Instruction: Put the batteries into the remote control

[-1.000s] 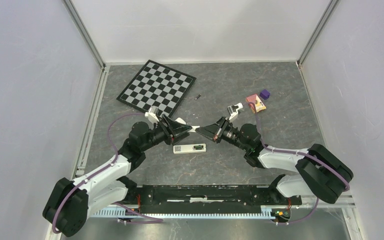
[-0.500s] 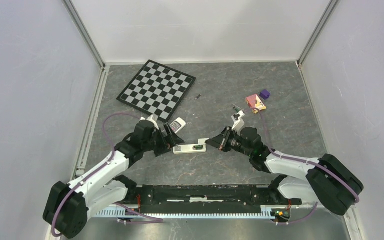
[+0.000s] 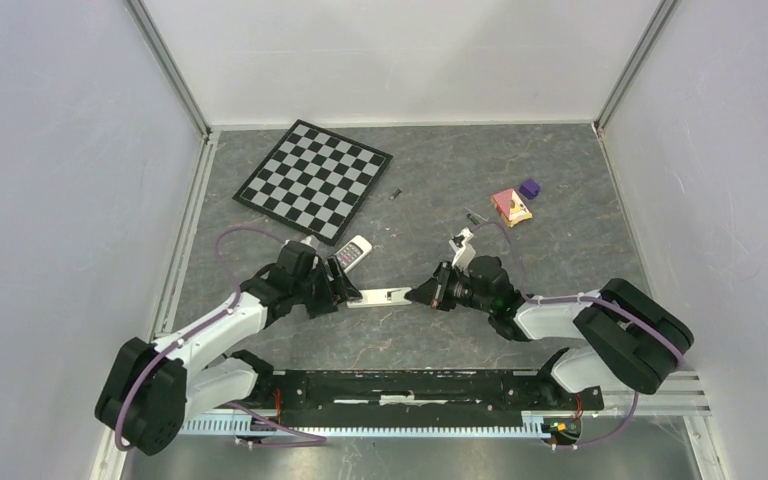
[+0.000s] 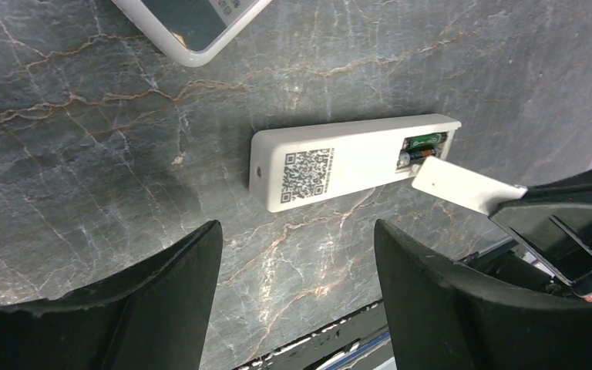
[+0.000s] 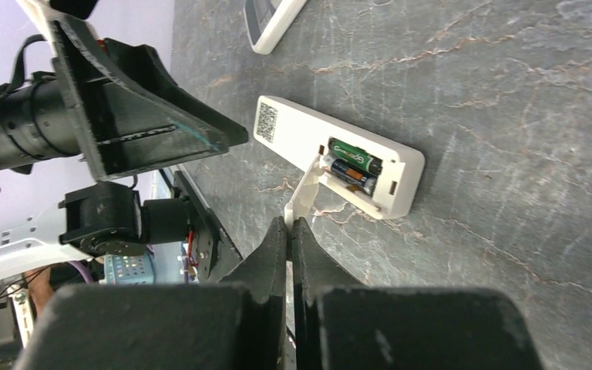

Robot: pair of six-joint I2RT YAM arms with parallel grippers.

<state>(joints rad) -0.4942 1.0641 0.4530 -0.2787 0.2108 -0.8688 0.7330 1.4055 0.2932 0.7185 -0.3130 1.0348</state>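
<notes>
**A:** Where is the remote control (image 4: 351, 158), and how tight is it around there?

**B:** I see it flat on the table (image 3: 560, 170), back up with the QR label showing, in the near middle between my 2 grippers. A second remote (image 3: 353, 252) lies just beyond my left gripper (image 4: 297, 301), apart from the first. The chessboard (image 3: 315, 180) sits well off at the far left. The far middle and right of the table are mostly bare stone, up to the walls (image 3: 410, 60).

**A:** And the batteries?

**B:** 2 batteries (image 5: 354, 166) lie side by side in the open compartment at the remote's right end, 1 green-wrapped and 1 dark.

**A:** What am I holding?

**B:** My right gripper (image 5: 289, 231) is pinched tight on the battery cover (image 5: 304, 193), a thin pale plate. It stands tilted, with its far edge against the compartment's near rim. My left gripper is spread wide with nothing in it. Its fingers (image 4: 177, 285) are low over bare table just beside the label end, clear of the remote.

**A:** What has changed from 1 second ago?

**B:** Then both grippers met higher up, beyond the remote, with the pale plate between them. Since then the left has let go and dropped to the remote's left end. The right has carried the cover down to the right end. The remote lies where it lay.
</notes>
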